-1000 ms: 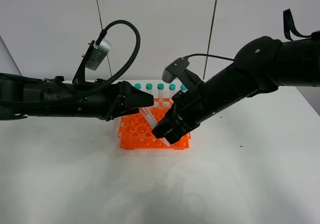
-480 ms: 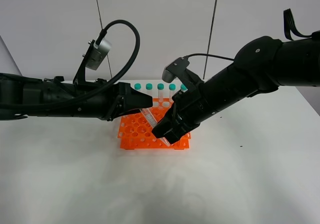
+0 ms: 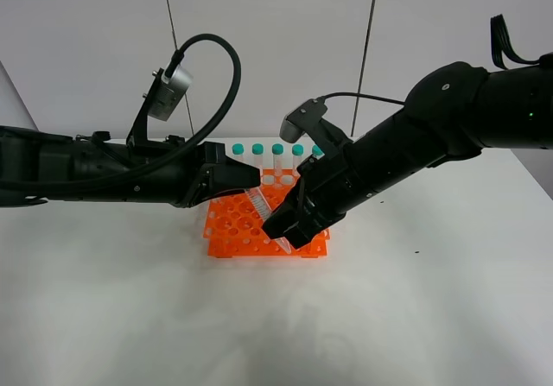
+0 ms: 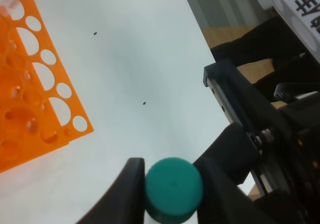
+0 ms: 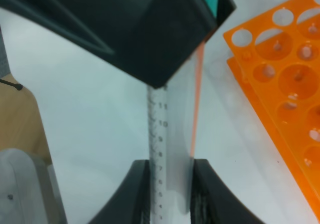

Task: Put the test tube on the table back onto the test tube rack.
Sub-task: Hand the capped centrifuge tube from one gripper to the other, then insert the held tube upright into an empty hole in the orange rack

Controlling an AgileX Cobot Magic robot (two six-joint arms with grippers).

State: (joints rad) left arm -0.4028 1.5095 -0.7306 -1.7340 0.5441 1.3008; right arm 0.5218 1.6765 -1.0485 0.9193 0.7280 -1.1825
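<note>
While the left fingers pinch the teal cap of the test tube and the right fingers clamp its tilted barrel, with the orange test tube rack below both, a handover seems underway, next calling for the right to let go.

The surface is lit brightly and evenly from above, and only faint, soft shadows are cast beneath the arms. In the left wrist view the cap of the test tube is rendered slightly soft, close to the lens. In the right wrist view the fingers of the right hand are blurred, while the tube's printed scale is shown legibly.
</note>
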